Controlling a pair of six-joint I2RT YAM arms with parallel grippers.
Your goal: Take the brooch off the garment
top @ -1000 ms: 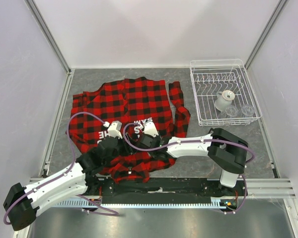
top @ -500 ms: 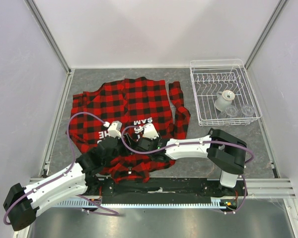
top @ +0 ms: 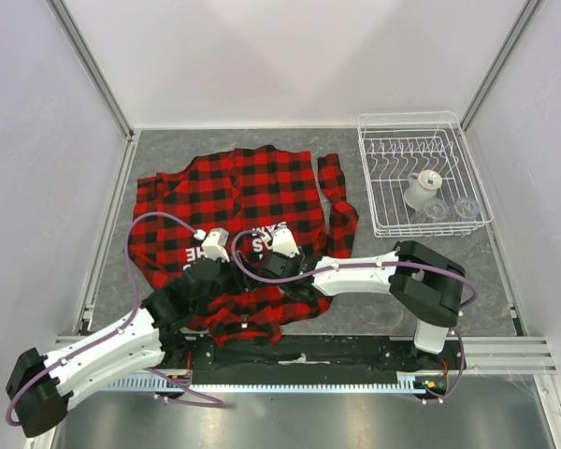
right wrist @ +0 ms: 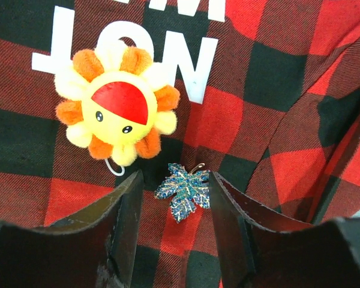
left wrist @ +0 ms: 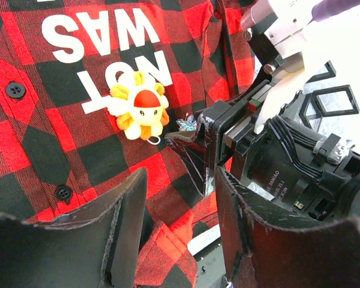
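Brooch (right wrist: 117, 114): pinned to garment (right wrist: 270, 78), upper left of right wrist frame, just under white lettering (right wrist: 201, 66).
Left tool (left wrist: 180, 180): partly open, empty, poised over the cloth, probably to steady it.
Right tool (right wrist: 175, 180): partly open, gripping nothing, straddles leaf pin (right wrist: 185, 191) at lower centre, so likely aimed at it.

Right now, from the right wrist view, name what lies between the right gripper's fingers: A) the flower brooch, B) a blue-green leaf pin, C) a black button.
B: the leaf pin lies on the garment between the fingers; the flower brooch sits beyond them.
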